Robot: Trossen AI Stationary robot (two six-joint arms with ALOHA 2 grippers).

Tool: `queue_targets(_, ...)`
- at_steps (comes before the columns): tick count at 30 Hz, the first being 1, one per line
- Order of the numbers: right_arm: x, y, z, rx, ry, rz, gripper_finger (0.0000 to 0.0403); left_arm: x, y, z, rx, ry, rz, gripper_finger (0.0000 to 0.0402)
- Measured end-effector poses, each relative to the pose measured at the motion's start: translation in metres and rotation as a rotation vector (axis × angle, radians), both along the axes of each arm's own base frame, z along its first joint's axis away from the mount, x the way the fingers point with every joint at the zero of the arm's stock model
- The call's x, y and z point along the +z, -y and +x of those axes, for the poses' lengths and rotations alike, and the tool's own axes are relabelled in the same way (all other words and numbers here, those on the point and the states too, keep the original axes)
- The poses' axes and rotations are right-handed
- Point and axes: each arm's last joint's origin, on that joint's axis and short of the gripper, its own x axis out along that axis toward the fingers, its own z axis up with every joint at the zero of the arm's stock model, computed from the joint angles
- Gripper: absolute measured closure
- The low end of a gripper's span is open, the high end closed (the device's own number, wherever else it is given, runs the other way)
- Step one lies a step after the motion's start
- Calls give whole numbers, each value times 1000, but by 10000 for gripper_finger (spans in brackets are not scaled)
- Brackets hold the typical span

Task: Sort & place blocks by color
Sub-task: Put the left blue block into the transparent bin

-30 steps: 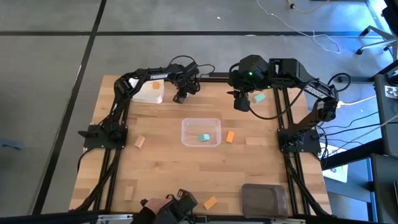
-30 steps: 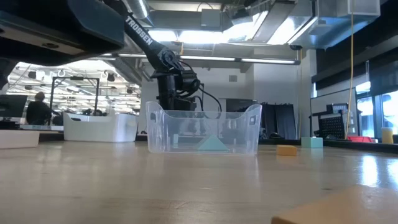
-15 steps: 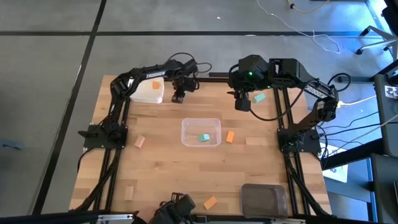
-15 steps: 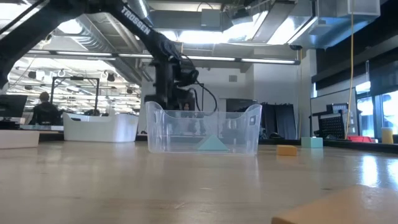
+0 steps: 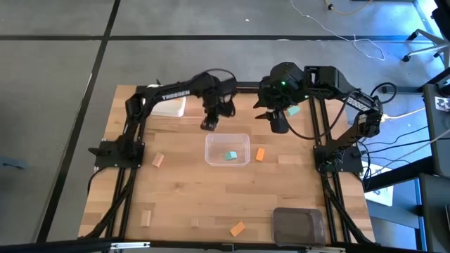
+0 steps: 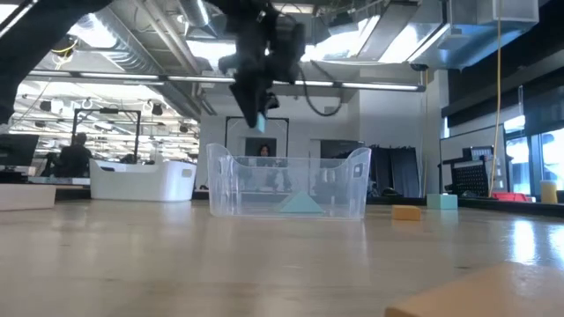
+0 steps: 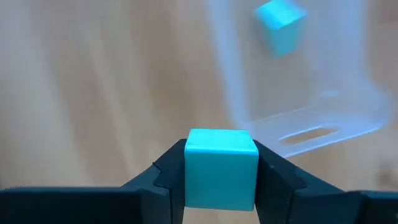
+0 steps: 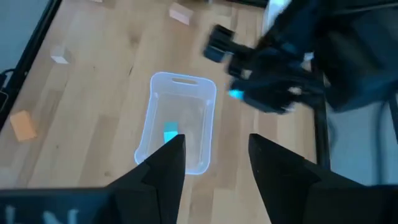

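Observation:
My left gripper [image 5: 208, 125] is shut on a teal block [image 7: 221, 167] and hangs in the air just beyond the far left corner of the clear tub [image 5: 227, 149]. In the low view it is above the tub's rim [image 6: 256, 116]. One teal block [image 5: 230, 155] lies on the tub's floor. My right gripper [image 8: 214, 163] is open and empty, high above the table beyond the tub's far right corner [image 5: 276, 123]. An orange block [image 5: 260, 154] lies flat just right of the tub. Another teal block [image 5: 293, 109] lies under the right arm. My left gripper pinches the teal block [image 7: 221, 186] between its two fingers [image 7: 171, 177], one on each opposite side face. The fingers point down at a slant from the far side. The block is lifted clear of the table, and its front face sticks out past the fingers.
A white tub [image 5: 169, 105] sits at the far left, partly under the left arm. A dark grey tub [image 5: 299, 225] stands at the near right corner. Tan blocks [image 5: 157, 160] [image 5: 145, 218] [image 5: 195, 223] and an orange block [image 5: 238, 228] lie scattered on the near half.
My left gripper has risen and moved from beside the white tub toward the clear tub. My right gripper has shifted a little toward the near edge. A person's hand at the near edge has drawn back out of view; a small tan block now lies there.

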Motion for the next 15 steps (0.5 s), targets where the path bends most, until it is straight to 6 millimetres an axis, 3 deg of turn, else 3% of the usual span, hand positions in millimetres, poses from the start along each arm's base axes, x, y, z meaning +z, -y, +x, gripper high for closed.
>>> queue_targets(9,-3,-1,-3,-32,-46,37,225,-10,72,24,-141,25,-17,277)
queue_targets(15,0,-2,-7,-30,-36,36,225,-44,86,26,-169,-20,47,277)
